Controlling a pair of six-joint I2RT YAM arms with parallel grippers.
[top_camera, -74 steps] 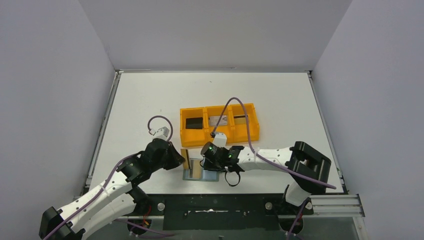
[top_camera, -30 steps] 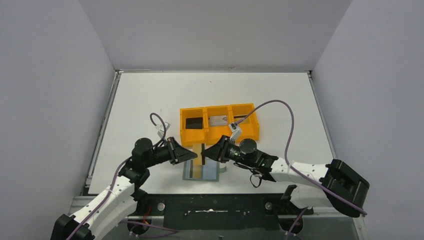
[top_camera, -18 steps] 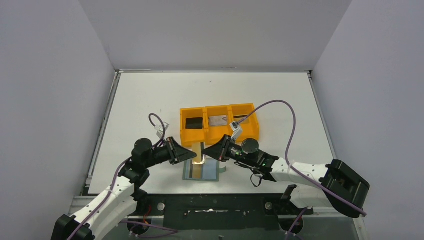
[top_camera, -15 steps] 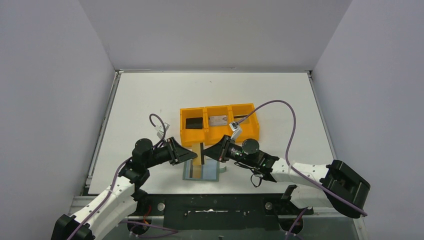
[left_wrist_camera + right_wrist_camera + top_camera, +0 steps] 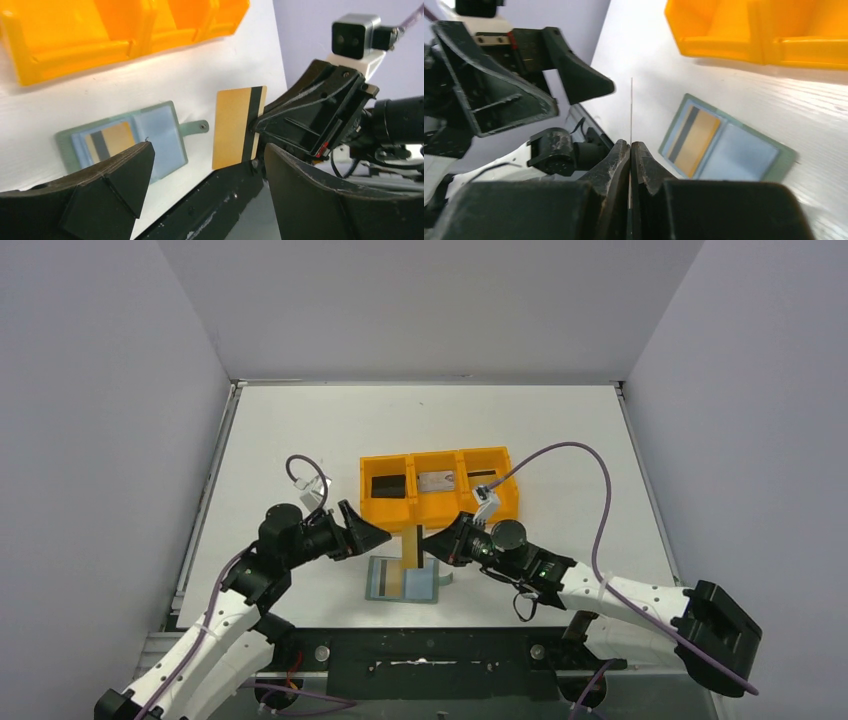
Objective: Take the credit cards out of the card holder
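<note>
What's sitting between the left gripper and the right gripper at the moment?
A tan-brown card with a dark stripe, pinched by the right gripper and clear of the open left gripper. The left wrist view shows it.

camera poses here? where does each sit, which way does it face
Top external: above and behind the bases, looking down at the table; both arms show, left gripper and right gripper.
Left wrist: faces the right gripper holding the tan card; own open fingers frame it.
Right wrist: faces the left gripper; own fingers pinch the card edge-on.
Shared: card holder, orange tray in all.
</note>
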